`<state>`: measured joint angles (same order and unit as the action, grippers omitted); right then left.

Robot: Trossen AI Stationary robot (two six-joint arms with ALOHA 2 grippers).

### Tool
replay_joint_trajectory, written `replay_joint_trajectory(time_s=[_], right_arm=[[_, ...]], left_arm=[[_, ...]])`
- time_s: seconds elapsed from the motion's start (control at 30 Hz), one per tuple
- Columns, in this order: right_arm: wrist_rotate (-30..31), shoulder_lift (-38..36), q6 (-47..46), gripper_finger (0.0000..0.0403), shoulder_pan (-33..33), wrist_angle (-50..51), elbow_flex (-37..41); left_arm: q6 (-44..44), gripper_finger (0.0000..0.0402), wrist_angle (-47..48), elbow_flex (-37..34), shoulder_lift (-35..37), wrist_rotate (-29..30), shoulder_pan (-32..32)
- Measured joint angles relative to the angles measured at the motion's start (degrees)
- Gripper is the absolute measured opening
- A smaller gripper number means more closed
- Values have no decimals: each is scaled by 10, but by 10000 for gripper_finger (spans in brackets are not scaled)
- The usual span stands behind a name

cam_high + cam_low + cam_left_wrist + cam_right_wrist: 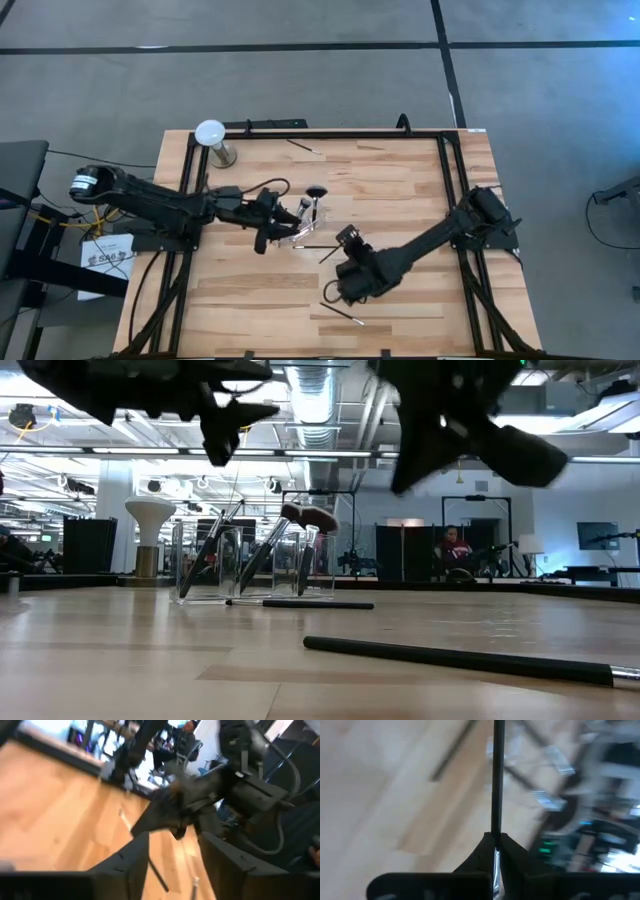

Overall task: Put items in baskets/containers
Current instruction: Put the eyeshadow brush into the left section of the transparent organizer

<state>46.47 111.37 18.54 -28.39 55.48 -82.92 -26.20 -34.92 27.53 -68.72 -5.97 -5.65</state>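
the right gripper (494, 851) is clenched on a thin brush (496, 775) jutting straight ahead, a light, stiff, slippery stick best pinched mid-handle, while the left gripper (268, 218) hangs released beside the clear cup (256, 560).

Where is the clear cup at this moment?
In the high view the clear cup stands near the table's middle, slightly left, just beside the left tool; the white-domed stand is at the far left corner.
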Motion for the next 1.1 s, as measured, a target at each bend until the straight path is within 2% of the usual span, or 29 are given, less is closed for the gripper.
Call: replay_joint_trajectory(time_s=[0.2, 0.33, 0.5, 0.57, 0.87, 1.0, 1.1], right_arm=[[160, -1, 78, 1, -36, -39, -11], [201, -1, 151, 1, -43, -82, -12], [242, -1, 192, 1, -40, -122, -12], [259, -1, 194, 1, -40, -131, -12], [260, -1, 206, 1, -37, -148, -12], [260, -1, 210, 1, -37, -158, -12], [257, -1, 210, 3, -37, -158, -12]], left_arm=[[-117, 239, 1, 37, -67, -26, 3], [-162, 261, 0, 69, -110, -59, 3], [-195, 262, 0, 97, -150, -86, -2], [-195, 256, 1, 103, -159, -86, -7], [-191, 200, 0, 104, -176, -86, -15], [-163, 158, -1, 104, -176, -81, -19], [-144, 109, -1, 104, -176, -80, -22]])
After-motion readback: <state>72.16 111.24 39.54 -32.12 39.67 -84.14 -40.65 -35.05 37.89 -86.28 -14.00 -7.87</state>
